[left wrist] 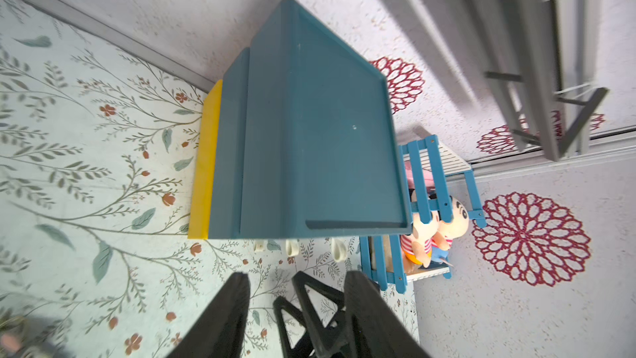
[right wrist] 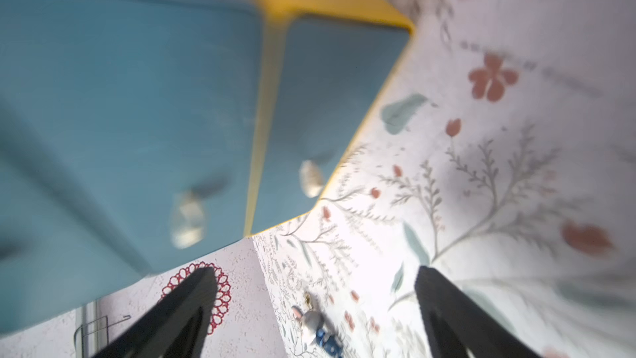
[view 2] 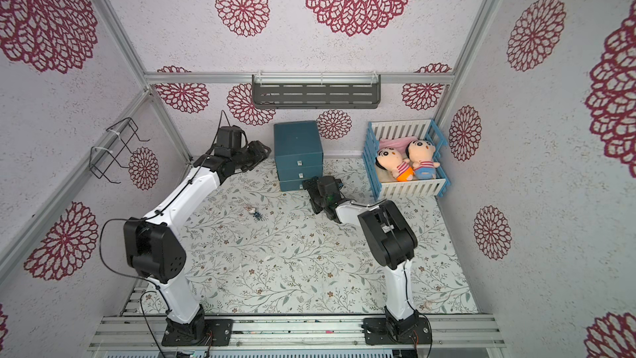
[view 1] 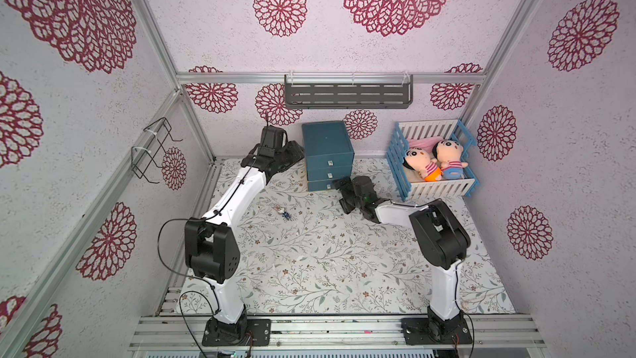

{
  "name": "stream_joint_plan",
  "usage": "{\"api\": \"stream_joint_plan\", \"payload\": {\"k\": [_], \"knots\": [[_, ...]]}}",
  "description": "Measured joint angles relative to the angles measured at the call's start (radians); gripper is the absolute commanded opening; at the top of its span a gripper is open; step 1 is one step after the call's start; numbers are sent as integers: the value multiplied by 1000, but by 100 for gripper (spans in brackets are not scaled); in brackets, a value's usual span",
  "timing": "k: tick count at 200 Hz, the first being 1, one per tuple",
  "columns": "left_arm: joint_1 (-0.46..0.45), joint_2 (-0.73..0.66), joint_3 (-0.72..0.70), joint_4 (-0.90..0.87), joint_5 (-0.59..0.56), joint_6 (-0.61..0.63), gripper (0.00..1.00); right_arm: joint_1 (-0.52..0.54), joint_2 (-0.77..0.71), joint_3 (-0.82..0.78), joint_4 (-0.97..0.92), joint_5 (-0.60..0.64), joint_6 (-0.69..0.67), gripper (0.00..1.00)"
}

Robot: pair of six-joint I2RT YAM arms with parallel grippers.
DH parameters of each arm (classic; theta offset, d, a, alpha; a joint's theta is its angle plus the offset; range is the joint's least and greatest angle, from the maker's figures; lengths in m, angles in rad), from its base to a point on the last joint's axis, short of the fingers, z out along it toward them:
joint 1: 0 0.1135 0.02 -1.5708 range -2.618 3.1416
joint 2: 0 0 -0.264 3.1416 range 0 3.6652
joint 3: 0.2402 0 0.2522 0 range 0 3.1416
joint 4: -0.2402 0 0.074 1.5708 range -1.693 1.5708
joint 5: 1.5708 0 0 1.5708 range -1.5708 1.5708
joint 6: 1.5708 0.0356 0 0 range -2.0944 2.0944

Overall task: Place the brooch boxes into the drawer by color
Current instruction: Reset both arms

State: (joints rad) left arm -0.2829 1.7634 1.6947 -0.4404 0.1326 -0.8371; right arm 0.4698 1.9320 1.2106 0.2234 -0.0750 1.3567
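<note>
dark teal-blue box-shaped chest of three drawers (view 1: 327,142) stands at the rear of the floral-print mat (view 1: 309,256), left gripper (view 1: 295,153) just beside its side wall, jaws partly apart and empty, right gripper (view 1: 339,187) near the lowest drawer front, jaws spread wide, holding nothing.

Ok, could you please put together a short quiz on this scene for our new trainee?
1. True or false: the right gripper is shut.
2. How many drawers does the drawer chest have?
3. The left gripper is: A beside the drawer chest, B over the crib, C on the small figurine.
Key: 1 false, it is open; 2 three; 3 A.
</note>
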Motion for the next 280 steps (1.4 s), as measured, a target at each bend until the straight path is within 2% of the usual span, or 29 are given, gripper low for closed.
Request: {"api": "stream_joint_plan", "payload": {"k": [4, 6, 8, 49, 82, 103, 122, 149, 167, 190, 214, 253, 280], "knots": [[0, -25, -10, 0, -11, 0, 79, -3, -30, -4, -12, 6, -23, 99], [1, -42, -15, 0, -14, 3, 94, -7, -49, -6, -20, 12, -43, 99], [1, -51, -19, 0, -19, 3, 99, -9, -65, -9, -27, 14, -60, 99], [32, -288, -119, -15, -78, 23, 97, -112, -392, -77, -66, 92, -388, 99], [42, -474, -291, -9, -135, 136, 97, -154, -573, -117, -107, 303, -653, 99], [39, -536, -316, -42, -246, 218, 97, -169, -670, -222, -86, 423, -801, 99], [40, -570, -359, -35, -377, 270, 97, -228, -725, -323, -63, 475, -904, 99], [47, -678, -597, 93, -521, 430, 97, -304, -782, -504, 35, 528, -1036, 99], [95, -732, -778, 189, -539, 523, 97, -314, -814, -639, 146, 544, -1109, 99], [248, -715, -953, 287, -520, 564, 97, -318, -811, -760, 248, 553, -1182, 99], [383, -626, -1091, 420, -500, 570, 97, -333, -750, -842, 391, 550, -1221, 99], [423, -419, -1155, 649, -446, 583, 97, -358, -590, -907, 603, 521, -1256, 99], [425, -343, -1166, 777, -413, 583, 97, -367, -498, -943, 775, 482, -1276, 99]]}}
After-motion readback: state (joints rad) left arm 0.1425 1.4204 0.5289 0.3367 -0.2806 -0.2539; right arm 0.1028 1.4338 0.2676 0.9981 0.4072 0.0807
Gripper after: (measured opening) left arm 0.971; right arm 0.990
